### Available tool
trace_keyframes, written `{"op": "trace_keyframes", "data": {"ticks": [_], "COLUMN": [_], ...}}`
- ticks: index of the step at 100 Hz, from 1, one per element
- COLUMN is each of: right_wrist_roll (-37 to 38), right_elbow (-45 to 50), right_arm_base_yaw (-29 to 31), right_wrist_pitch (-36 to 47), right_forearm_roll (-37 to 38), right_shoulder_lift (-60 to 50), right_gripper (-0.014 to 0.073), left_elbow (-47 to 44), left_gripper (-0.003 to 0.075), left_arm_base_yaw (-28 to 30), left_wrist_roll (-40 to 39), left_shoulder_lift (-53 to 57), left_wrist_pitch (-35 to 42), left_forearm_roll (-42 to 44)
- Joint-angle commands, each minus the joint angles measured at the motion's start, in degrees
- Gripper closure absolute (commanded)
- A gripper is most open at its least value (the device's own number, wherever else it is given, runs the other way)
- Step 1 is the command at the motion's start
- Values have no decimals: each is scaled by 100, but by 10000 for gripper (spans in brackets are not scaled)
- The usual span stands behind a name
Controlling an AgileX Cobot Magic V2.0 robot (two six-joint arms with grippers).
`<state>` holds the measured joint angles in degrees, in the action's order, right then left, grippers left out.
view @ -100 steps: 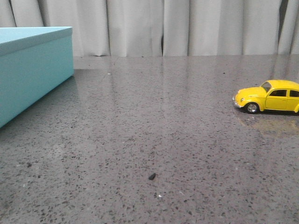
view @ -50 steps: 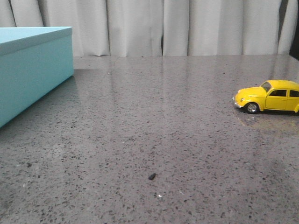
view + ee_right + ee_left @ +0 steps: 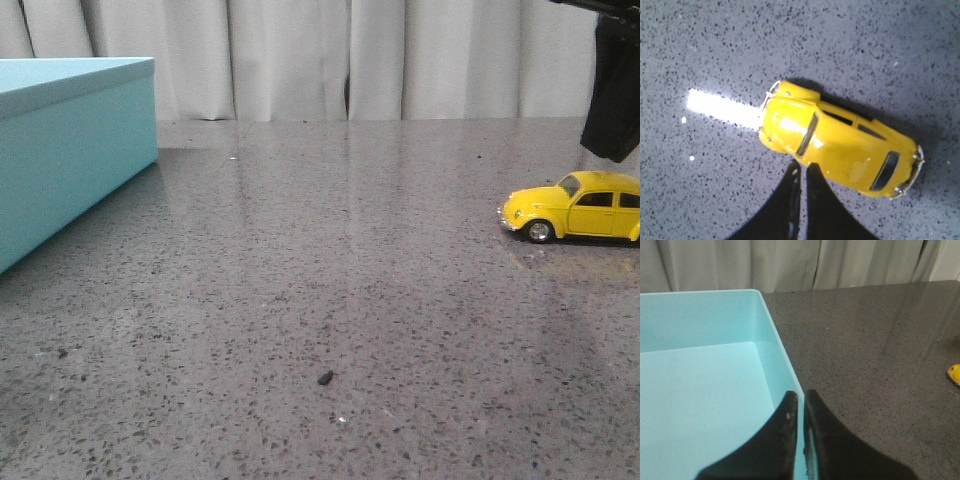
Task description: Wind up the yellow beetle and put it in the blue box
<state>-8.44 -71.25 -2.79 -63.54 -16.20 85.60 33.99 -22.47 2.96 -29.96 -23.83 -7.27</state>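
The yellow beetle stands on the dark speckled table at the right edge of the front view, nose pointing left. It fills the right wrist view seen from above. My right gripper is shut and empty, its tips above the car's side; in the front view it hangs as a dark shape above the car. The blue box stands open at the far left. My left gripper is shut and empty above the box's right wall. A sliver of the car shows there too.
Grey curtains close off the back of the table. A small dark crumb lies on the table near the front middle. A bright light reflection lies on the table by the car's nose.
My right gripper has come down into the front view at the top right, above the beetle. The car and the box have not moved.
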Motion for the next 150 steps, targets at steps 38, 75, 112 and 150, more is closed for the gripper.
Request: {"op": "trace_keyframes", "data": {"ticks": [38,75,112,150], "right_wrist_roll": [-13,7,98,220], "right_elbow": [-176,-154,-154,-41], "right_arm_base_yaw": [-7,-7,-7,28], "right_wrist_pitch": [164,293,201,152], "right_forearm_roll": [-91,-59,242,650], "right_shoulder_lift": [56,193,242,242], "right_gripper": [643,643,643,643], "left_elbow": [209,209,209,209], "left_gripper": [739,739,739,739], "left_arm_base_yaw": [-50,-50,-50,-50], "left_wrist_roll": [14,14,14,14], "left_shoulder_lift": [-61,-61,-61,-61], "left_wrist_pitch": [508,508,508,508], "left_forearm_roll": [-82,-85,-85,-85]}}
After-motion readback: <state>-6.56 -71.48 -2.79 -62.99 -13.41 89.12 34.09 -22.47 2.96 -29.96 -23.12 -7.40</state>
